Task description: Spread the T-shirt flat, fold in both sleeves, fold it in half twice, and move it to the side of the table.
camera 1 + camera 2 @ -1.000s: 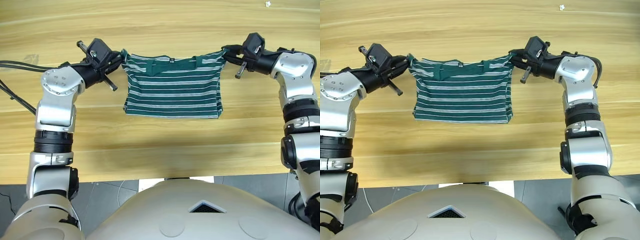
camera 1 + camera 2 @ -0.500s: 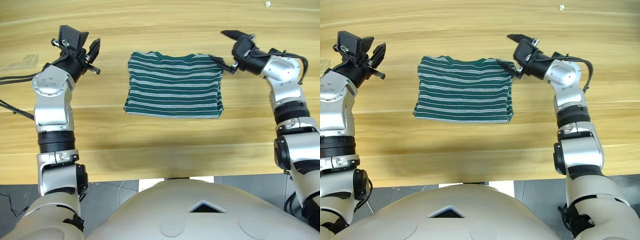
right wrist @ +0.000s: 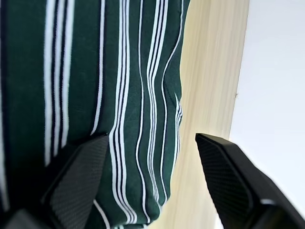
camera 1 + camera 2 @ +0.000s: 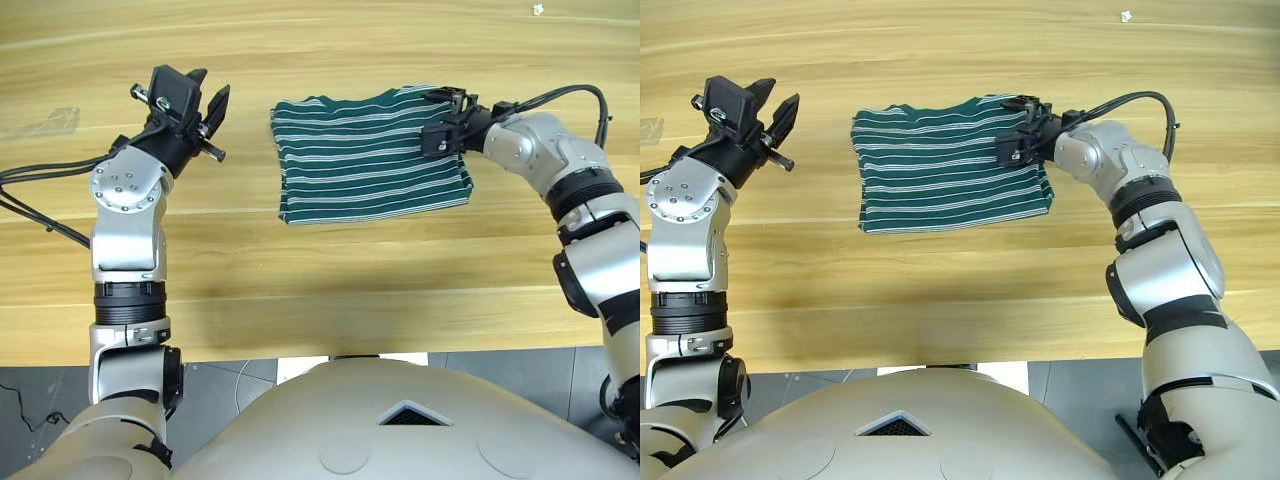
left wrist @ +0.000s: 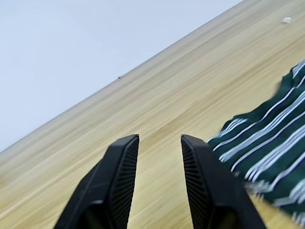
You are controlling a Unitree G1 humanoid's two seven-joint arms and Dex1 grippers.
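- Between the jaws of the right gripper [image 3: 151,143]: the collar-side edge of the T-shirt [image 4: 372,155], one finger over the striped cloth, the other out past that edge above the bare table [image 4: 300,260].
- Spread wide there, clamping nothing; seemingly set astride the edge so as to pinch it or drag it along.
- Folded down to a compact striped rectangle, lying flat though turned slightly askew, mostly off to one side of that open grip.
- Judging by that shape, sleeves and one halving done; the second halving and the move to the table's side to go.
- At the left gripper [image 4: 208,88]: likewise parted, empty, raised off the wood.
- Well apart from those jaws, out beyond one fingertip: the nearest corner of the cloth, with nothing but bare wood in the gap itself.
- Probably held back like this to keep clear of the fold and leave the slide to the other arm.
- Worth watching: with contact along one edge only, layers likely to skew or slip open if pulled quickly.
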